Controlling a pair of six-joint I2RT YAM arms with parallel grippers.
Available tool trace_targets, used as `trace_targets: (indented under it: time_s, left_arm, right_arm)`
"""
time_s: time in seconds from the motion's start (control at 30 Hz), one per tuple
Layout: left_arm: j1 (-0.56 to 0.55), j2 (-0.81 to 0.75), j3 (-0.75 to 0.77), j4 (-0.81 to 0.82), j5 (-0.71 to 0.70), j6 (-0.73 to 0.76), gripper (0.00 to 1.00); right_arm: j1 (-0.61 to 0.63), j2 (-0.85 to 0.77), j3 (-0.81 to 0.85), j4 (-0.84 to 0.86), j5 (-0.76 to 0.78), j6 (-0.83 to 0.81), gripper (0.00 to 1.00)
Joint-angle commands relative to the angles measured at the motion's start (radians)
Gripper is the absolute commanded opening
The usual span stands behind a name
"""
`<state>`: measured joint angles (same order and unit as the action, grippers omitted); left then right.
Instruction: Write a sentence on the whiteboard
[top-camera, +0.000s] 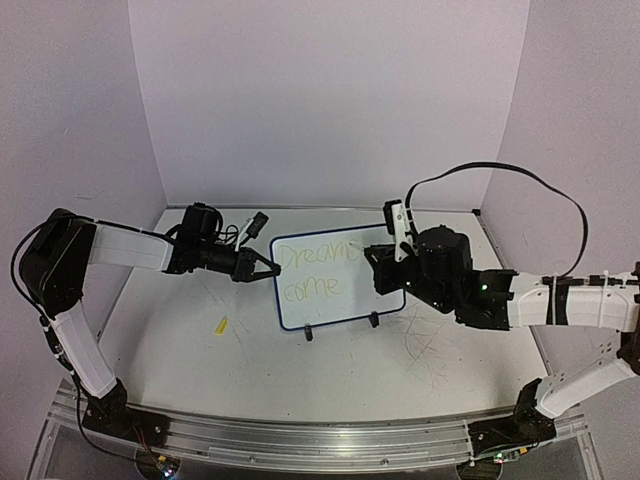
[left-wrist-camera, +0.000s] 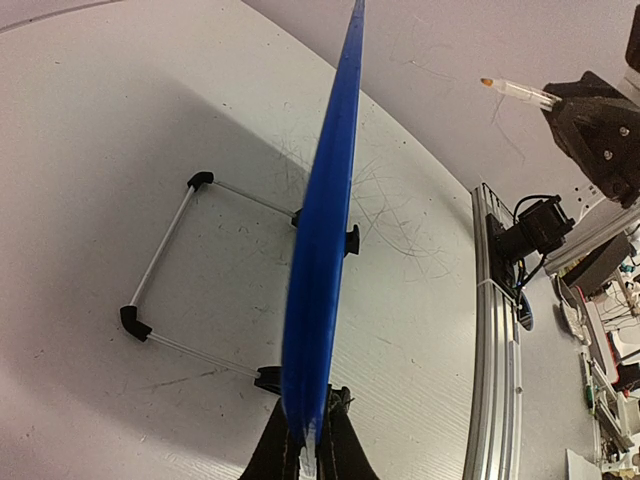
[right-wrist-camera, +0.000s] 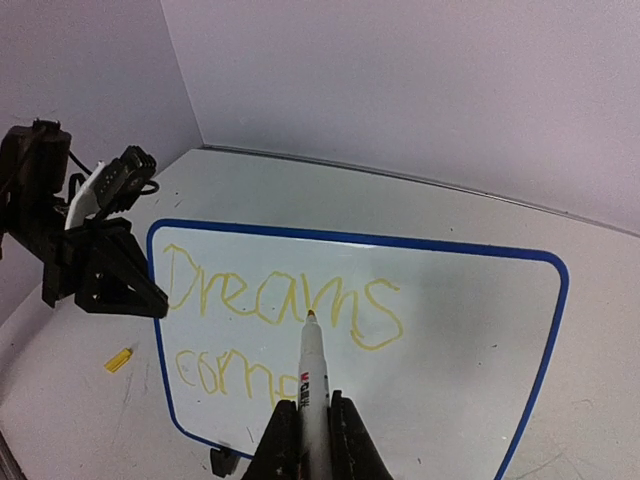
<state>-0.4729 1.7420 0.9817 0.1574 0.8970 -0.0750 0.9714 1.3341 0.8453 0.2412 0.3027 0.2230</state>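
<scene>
Setting: robotics laboratory, enclosed test bay. Walls (top-camera: 330, 100): plain pale panels closing the back and both sides. Tabletop (top-camera: 190, 360): large white sheet, scuffed, with grey scribble marks (top-camera: 430, 350) across it. Near edge: aluminium rail (top-camera: 300, 440) carrying the bolted bases of two white-and-black robot arms, left arm (top-camera: 130, 248) and right arm (top-camera: 570, 300); a green indicator light (top-camera: 483, 288) glows on the right one. Black cable (top-camera: 545, 185): loops loose above the right arm. Small whiteboard (top-camera: 350, 308): on a wire stand, set between the arms. Beyond the rail, left wrist view: cluttered bench (left-wrist-camera: 610, 290) of wires and equipment, details too small to tell.
</scene>
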Motion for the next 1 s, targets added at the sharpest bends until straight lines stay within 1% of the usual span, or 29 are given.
trace_targets:
  time_s: [0.0, 0.1, 0.23, 0.5, 0.63, 0.7, 0.97]
  left_arm:
    - [-0.012, 0.020, 0.029, -0.019, -0.054, 0.043, 0.00]
    - [-0.012, 0.013, 0.030, -0.018, -0.056, 0.044, 0.00]
    - [-0.012, 0.014, 0.029, -0.019, -0.061, 0.046, 0.00]
    - [-0.012, 0.020, 0.030, -0.020, -0.060, 0.045, 0.00]
    - [-0.012, 0.018, 0.032, -0.020, -0.055, 0.044, 0.00]
    - [-0.012, 0.016, 0.032, -0.021, -0.054, 0.044, 0.00]
    - [-0.012, 0.015, 0.030, -0.021, -0.052, 0.043, 0.00]
  right_arm:
    - [-0.034, 0.042, -0.040, -0.004, -0.087, -0.026, 0.00]
    - [-0.012, 0.067, -0.021, -0.013, -0.089, -0.029, 0.00]
    - [0.018, 0.092, -0.015, -0.031, -0.053, -0.043, 0.00]
    - [0.018, 0.126, -0.010, -0.031, -0.051, -0.045, 0.00]
    - [0.009, 0.095, -0.026, -0.009, -0.014, -0.022, 0.00]
    - [-0.006, 0.075, -0.042, 0.018, -0.029, -0.009, 0.00]
    - [-0.022, 0.098, -0.029, 0.018, -0.004, -0.020, 0.00]
